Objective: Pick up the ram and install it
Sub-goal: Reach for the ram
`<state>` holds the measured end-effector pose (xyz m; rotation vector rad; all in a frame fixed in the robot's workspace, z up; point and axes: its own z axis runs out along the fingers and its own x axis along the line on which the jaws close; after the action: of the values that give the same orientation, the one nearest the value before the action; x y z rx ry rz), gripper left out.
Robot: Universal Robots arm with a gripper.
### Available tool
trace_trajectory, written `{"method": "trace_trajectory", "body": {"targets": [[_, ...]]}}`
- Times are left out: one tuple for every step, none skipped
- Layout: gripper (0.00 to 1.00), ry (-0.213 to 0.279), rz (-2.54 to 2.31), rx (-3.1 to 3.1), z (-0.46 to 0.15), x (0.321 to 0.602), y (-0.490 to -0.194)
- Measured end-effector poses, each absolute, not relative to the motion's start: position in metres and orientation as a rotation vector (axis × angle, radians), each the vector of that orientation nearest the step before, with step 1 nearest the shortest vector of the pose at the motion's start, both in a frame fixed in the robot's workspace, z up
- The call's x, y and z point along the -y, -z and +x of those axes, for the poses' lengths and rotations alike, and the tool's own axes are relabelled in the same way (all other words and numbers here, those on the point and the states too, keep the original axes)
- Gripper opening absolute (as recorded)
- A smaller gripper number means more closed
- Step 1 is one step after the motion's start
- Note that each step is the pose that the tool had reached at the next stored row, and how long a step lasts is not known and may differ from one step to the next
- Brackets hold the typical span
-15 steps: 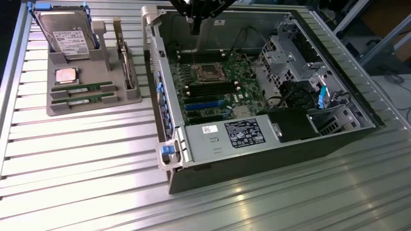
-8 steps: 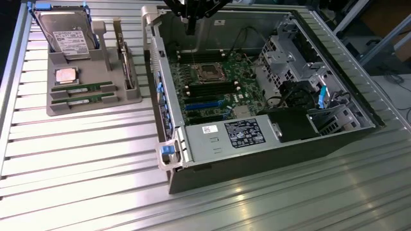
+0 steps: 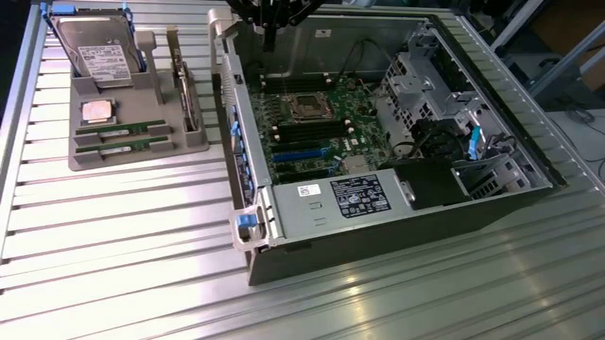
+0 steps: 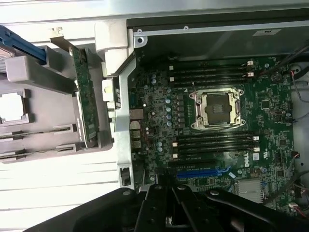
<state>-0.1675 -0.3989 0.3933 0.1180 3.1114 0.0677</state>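
1. Table (image 3: 113, 234): ribbed metal; it carries everything we list here.
2. Computer case (image 3: 378, 241): lies open on its side, centre to right of the exterior view.
3. Motherboard (image 3: 283, 120): green, inside the case, with a processor socket (image 3: 308, 106) and black memory slots (image 3: 312, 131) beside it.
4. Grey holder (image 3: 85, 161): upper left of the exterior view, just beside the case.
5. Hard drive (image 3: 99, 53): stands upright at the holder's far end.
6. Expansion card (image 3: 189, 92): stands on edge along the holder's case side.
7. Pincer (image 3: 270, 42): top centre of the exterior view, above the case's far end; fingers together, and we see nothing held.
8. Ram (image 3: 121, 130): lies in a slot of the holder, well apart from the pincer; a second stick (image 3: 120, 146) lies parallel just beside it.
9. Processor (image 3: 98, 111): square and silver, in the holder between the hard drive and the ram.
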Motion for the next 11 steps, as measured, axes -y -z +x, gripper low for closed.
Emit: {"method": "trace_trajectory", "body": {"targets": [[0.11,-0.068,0.118,-3.111,-0.169,0.399,-0.393],[0.11,-0.068,0.118,-3.111,-0.172,0.399,-0.393],[0.11,-0.068,0.118,-3.111,-0.174,0.399,-0.393],[0.11,-0.068,0.118,-3.111,-0.177,0.399,-0.393],[0.11,-0.068,0.118,-3.111,-0.179,0.399,-0.393],[0.11,-0.068,0.118,-3.111,-0.18,0.399,-0.393],[0.11,-0.068,0.118,-3.111,-0.182,0.399,-0.393],[0.11,-0.068,0.118,-3.111,-0.183,0.399,-0.393],[0.11,-0.068,0.118,-3.111,-0.185,0.399,-0.393],[0.11,-0.068,0.118,-3.111,-0.186,0.399,-0.393],[0.11,-0.068,0.118,-3.111,-0.188,0.399,-0.393]]}}
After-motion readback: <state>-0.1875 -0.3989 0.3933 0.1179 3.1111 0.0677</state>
